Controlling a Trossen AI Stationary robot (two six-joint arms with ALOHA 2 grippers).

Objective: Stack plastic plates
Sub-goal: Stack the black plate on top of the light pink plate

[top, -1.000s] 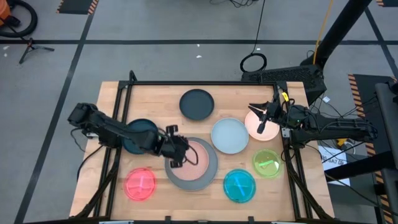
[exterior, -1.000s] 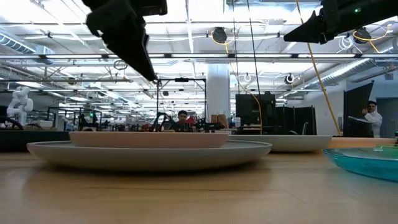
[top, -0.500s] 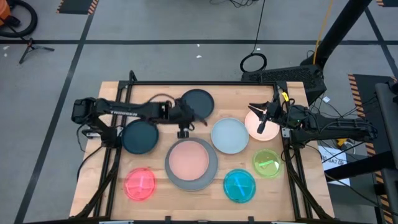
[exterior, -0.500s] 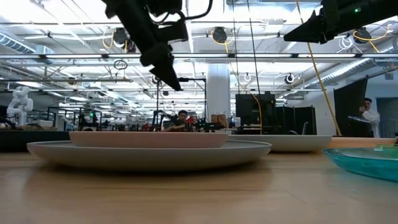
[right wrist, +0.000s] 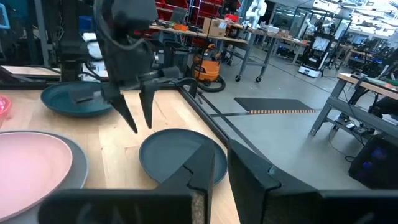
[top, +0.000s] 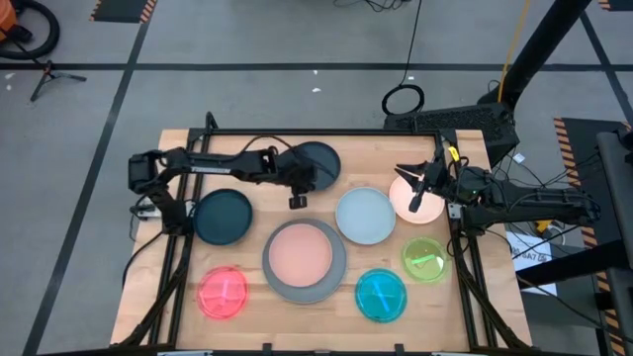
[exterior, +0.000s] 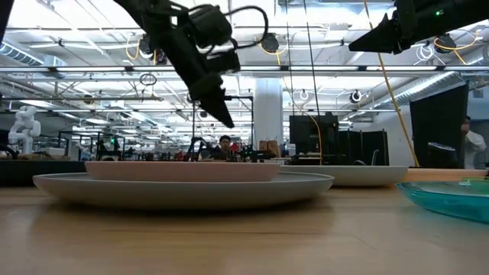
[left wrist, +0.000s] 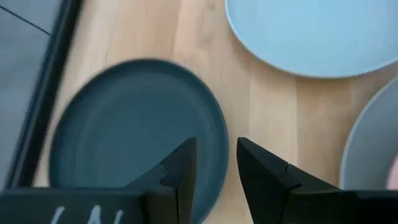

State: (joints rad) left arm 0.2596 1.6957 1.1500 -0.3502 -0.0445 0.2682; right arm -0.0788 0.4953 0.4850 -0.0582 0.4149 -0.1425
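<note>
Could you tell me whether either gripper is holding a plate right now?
No: the left gripper hangs open and empty over a dark teal plate; the right gripper holds nothing.

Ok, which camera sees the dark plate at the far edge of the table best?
The left wrist view: the far dark teal plate shows there, nearly whole. The high view has the left arm crossing it, the right wrist view shows it slanted, the low view doesn't show it.
</note>
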